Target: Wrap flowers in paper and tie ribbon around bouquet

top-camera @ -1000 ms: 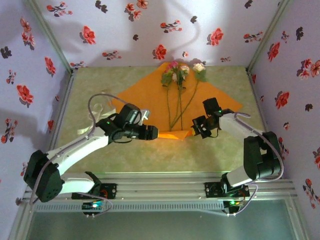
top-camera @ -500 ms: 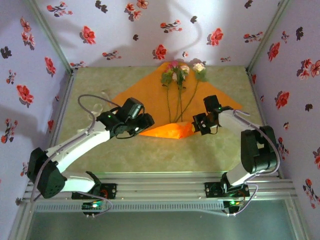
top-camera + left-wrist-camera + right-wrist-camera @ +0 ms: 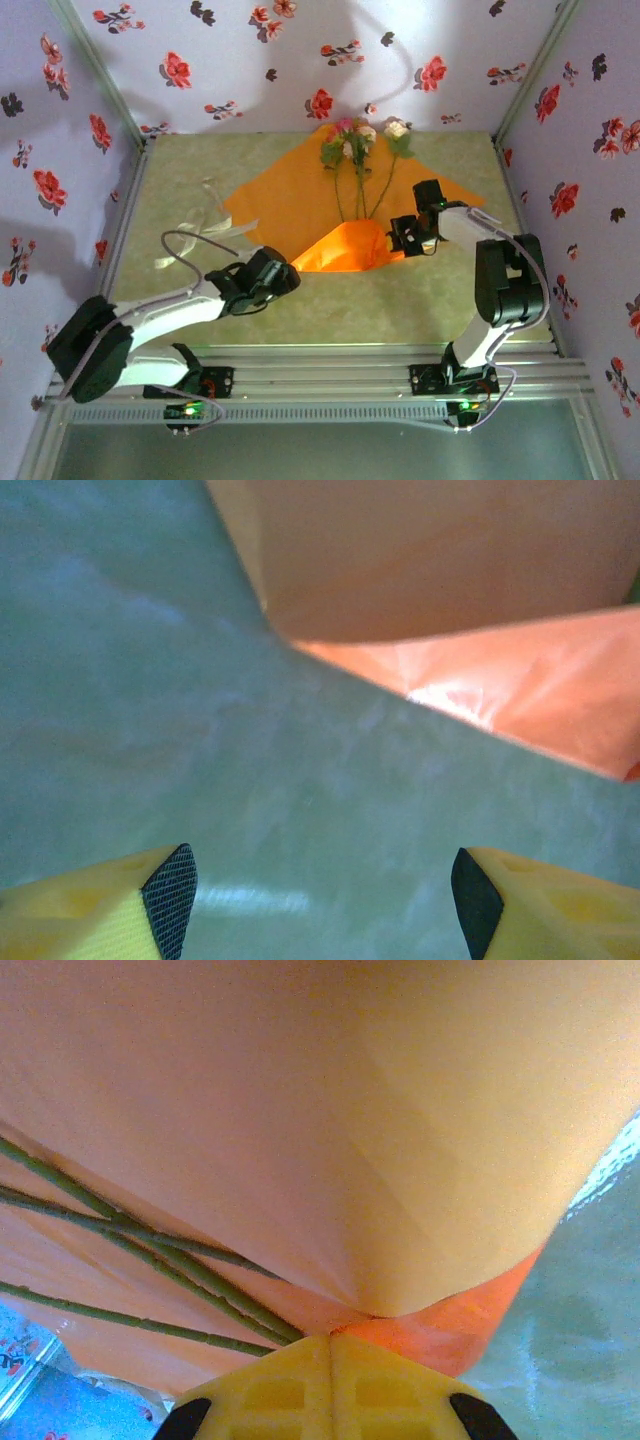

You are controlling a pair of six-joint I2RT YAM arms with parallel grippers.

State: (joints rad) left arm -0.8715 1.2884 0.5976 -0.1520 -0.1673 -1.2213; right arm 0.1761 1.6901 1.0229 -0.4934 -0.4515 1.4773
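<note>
The paper (image 3: 285, 190) is lying as a diamond on the table (image 3: 170, 180), with its near corner standing folded up over the lower stems. The flowers (image 3: 362, 150) are lying along the middle of the sheet, heads at the far corner by the wall. In the right wrist view the stems (image 3: 140, 1245) are running under the raised flap.

Handling, as judged: the sheet is looking thin and light, so it is likely creasing easily and springing open once released. Take hold at an edge or corner of the flap with a shallow pinch. The stems are looking thin and fragile; grip them only through the paper, low down, away from the blooms.

The right gripper (image 3: 408, 238) is pinching the right end of the flap, fingers pressed together on the paper. The left gripper (image 3: 283, 281) is hovering over bare table just beside the left end of the fold, fingers (image 3: 170, 895) spread and holding nothing.

The ribbon (image 3: 205, 222) is lying limp near the sheet's left corner.
</note>
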